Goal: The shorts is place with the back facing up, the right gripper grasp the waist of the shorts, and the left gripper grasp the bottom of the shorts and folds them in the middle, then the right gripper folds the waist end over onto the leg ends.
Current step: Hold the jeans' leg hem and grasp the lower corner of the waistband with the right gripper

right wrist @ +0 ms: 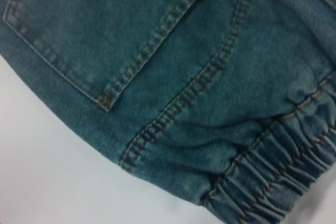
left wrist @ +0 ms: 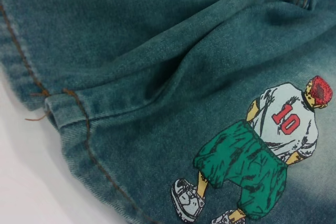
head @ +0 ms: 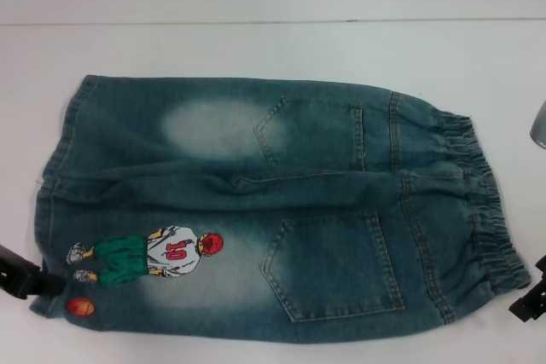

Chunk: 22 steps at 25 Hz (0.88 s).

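The shorts (head: 256,202) lie flat on the white table with the back up. Their ruffled waist (head: 486,202) is at the right and the leg ends (head: 51,176) at the left. The number 10 player print (head: 153,257) is on the near leg. My left gripper (head: 34,281) sits at the near left corner, against the near leg's hem. My right gripper (head: 527,303) is just off the near end of the waist. The left wrist view shows the hem (left wrist: 68,108) and print (left wrist: 262,150) up close. The right wrist view shows the gathered waist (right wrist: 273,171) and a pocket corner (right wrist: 105,30).
Two back patch pockets (head: 337,266) (head: 311,134) face up near the waist. A crease runs along the middle of the shorts between the legs. The white table (head: 256,49) extends behind the shorts to a far edge line. A silver part (head: 539,125) shows at the right border.
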Each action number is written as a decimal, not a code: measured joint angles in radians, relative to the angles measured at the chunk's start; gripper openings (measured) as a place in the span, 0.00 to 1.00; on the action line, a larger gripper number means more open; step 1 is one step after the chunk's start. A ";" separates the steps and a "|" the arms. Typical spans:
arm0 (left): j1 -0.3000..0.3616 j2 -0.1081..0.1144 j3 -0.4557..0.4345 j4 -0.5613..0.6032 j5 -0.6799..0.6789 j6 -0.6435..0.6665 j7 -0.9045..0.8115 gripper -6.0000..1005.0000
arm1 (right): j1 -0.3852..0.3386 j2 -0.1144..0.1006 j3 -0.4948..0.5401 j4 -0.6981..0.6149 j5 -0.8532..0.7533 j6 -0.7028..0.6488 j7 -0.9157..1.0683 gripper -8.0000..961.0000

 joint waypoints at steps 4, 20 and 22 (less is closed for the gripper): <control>0.000 0.000 0.000 0.000 0.000 0.000 0.000 0.09 | 0.003 0.001 -0.001 0.004 0.028 0.007 -0.014 0.89; 0.002 0.002 0.000 0.000 0.000 0.000 0.000 0.10 | 0.006 -0.001 0.003 0.044 0.040 0.020 -0.022 0.89; 0.002 0.002 0.000 0.000 0.000 0.000 0.000 0.10 | 0.005 -0.001 0.004 0.044 0.041 0.021 -0.022 0.89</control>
